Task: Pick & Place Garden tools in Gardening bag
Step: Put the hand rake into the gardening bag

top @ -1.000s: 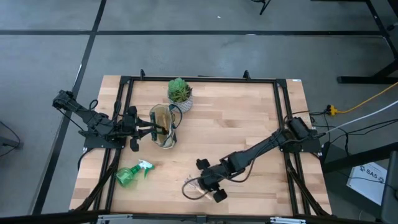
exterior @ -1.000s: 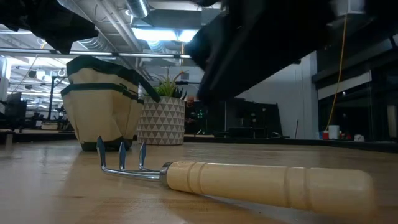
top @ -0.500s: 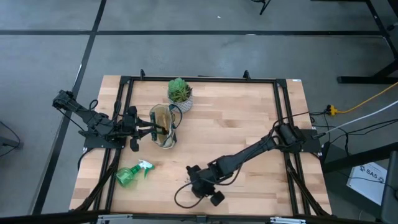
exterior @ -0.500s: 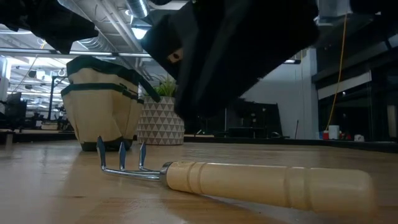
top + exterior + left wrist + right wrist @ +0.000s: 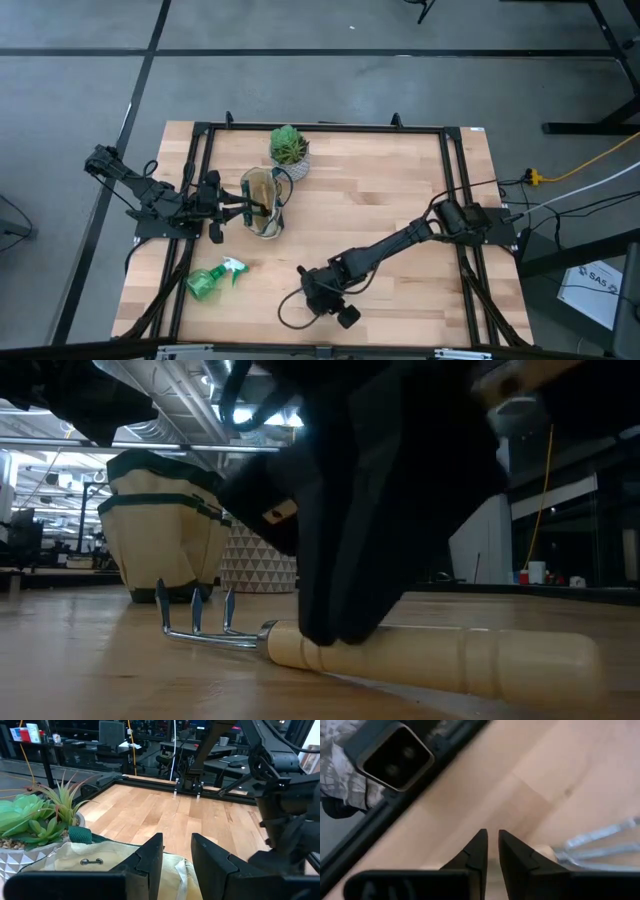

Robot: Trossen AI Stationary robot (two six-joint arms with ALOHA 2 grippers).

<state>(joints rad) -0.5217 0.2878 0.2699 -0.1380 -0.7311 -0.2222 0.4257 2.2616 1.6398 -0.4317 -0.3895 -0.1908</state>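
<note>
The wooden-handled mini rake (image 5: 430, 655) lies flat on the table near its front edge, with its metal tines (image 5: 195, 615) pointing up. My right gripper (image 5: 335, 632) has come down at the handle's tine end with its fingers nearly together. In its wrist view (image 5: 492, 842) the tines (image 5: 600, 845) show beside the fingers. The cream gardening bag (image 5: 265, 203) stands upright at the table's left. My left gripper (image 5: 243, 210) is at the bag's left rim. The green spray bottle (image 5: 210, 282) lies near the front left. The trowel and shears do not show. My left gripper holds the bag's upper rim (image 5: 175, 870) on its left side, coming level from the table's left. Cream cloth shows between the two fingers (image 5: 152, 857). The bag stands on its base on the table. My right gripper's shut fingers (image 5: 512, 855) point down at the rake handle's tine end (image 5: 290, 640). I cannot tell whether they touch it.
A potted green plant (image 5: 289, 148) in a white patterned pot stands just behind the bag. A dark cable loop (image 5: 290, 315) hangs by my right gripper. Black frame rails run along the table's left and right sides. Bare wood lies at the table's centre and right.
My right gripper has gone down, ending at the tine end of the rake's handle. The rake has stayed where it was. My left gripper and the bag have kept still.
</note>
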